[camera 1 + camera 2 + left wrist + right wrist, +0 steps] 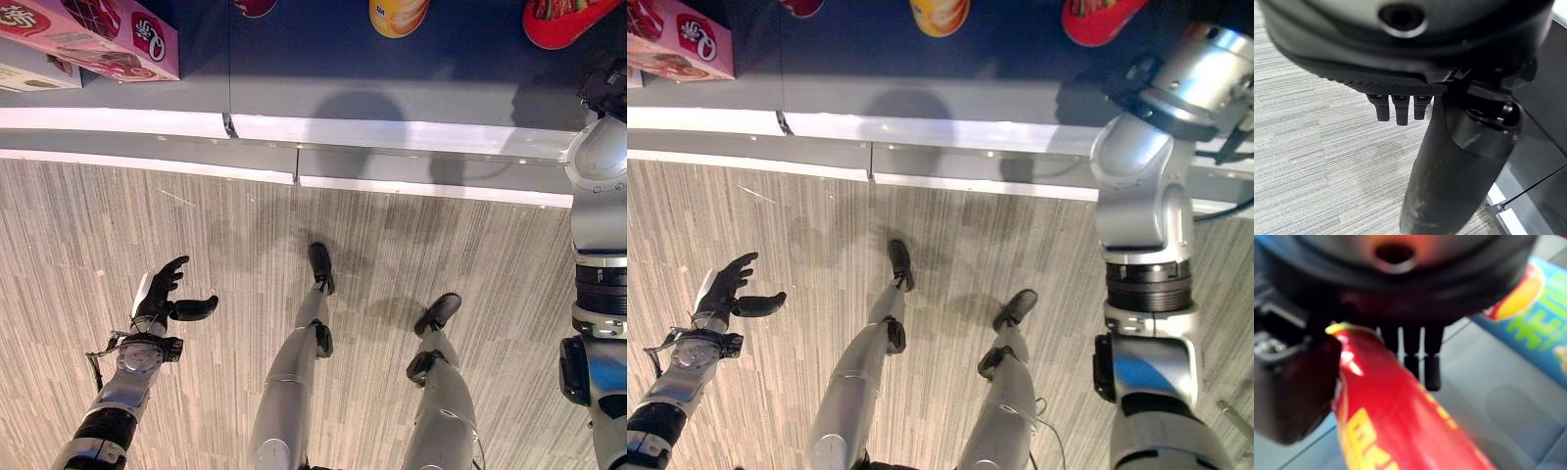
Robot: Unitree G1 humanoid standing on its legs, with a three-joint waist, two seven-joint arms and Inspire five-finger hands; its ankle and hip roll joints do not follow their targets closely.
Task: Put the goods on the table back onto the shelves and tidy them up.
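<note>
While the head camera looked down past the table edge to the floor, these were noted:
Left hand [162, 299]: hung low over the striped wood-look floor [118, 225], well clear of the table; fingers straight and spread, thumb out to the side, nothing in it.
Right hand [1298, 377]: seen in its own wrist view, thumb and fingers pinched on a red cylindrical package [1400, 421] with yellow print; the package ran out past the fingertips [1432, 372].
Right arm: rose along the right side of the head views and reached up over the dark table [323, 69].
Blue package [1528, 318]: lay on the grey surface just beyond the held red one, with green and yellow print.
Pink boxes [108, 34]: sat at the table's far left edge.
Yellow-orange item [397, 15]: stood on the table near the middle, cut off by the frame.
Red item [563, 20]: lay on the table toward the right, partly cut off.
Table front: white trim strip [392, 132] ran along it above the floor.
</note>
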